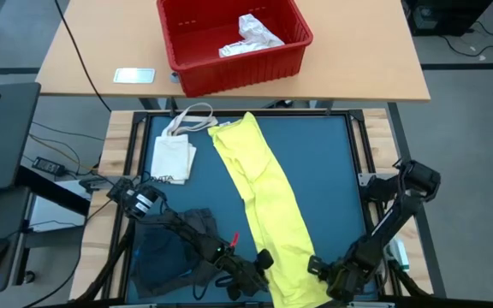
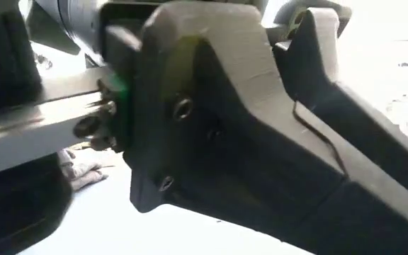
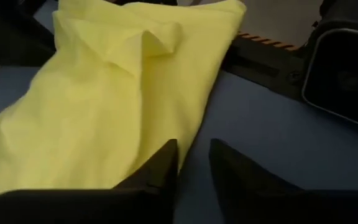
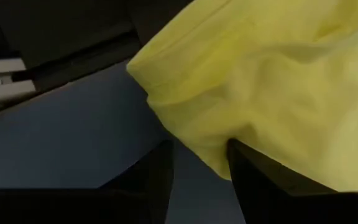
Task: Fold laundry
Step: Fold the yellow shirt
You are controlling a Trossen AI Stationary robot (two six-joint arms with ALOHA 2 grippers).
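Observation:
The long yellow garment (image 1: 264,188) lies flat and slantwise on the blue table, running from its far middle to the near edge. My left gripper (image 1: 259,261) is low at the left edge of its near end and is open by a narrow gap (image 3: 194,158). My right gripper (image 1: 317,269) is at the right edge of the same end, also open (image 4: 197,165). A rim of yellow cloth (image 4: 213,158) reaches in between the right fingers. A dark grey garment (image 1: 197,224) and a navy one (image 1: 157,257) lie heaped under the left arm. My left gripper has one finger (image 3: 163,162) lying along the yellow garment's edge (image 3: 185,134), tilted down toward the table; I cannot tell whether it touches. My right gripper has one finger (image 4: 253,168) against the cloth's rim (image 4: 213,158); whether it touches I cannot tell.
A cream tote bag (image 1: 174,156) lies at the table's far left. On the wooden table beyond, a red bin (image 1: 187,51) holds a crumpled white item (image 1: 251,36). An arm close to the lens (image 2: 246,127) fills most of the low view.

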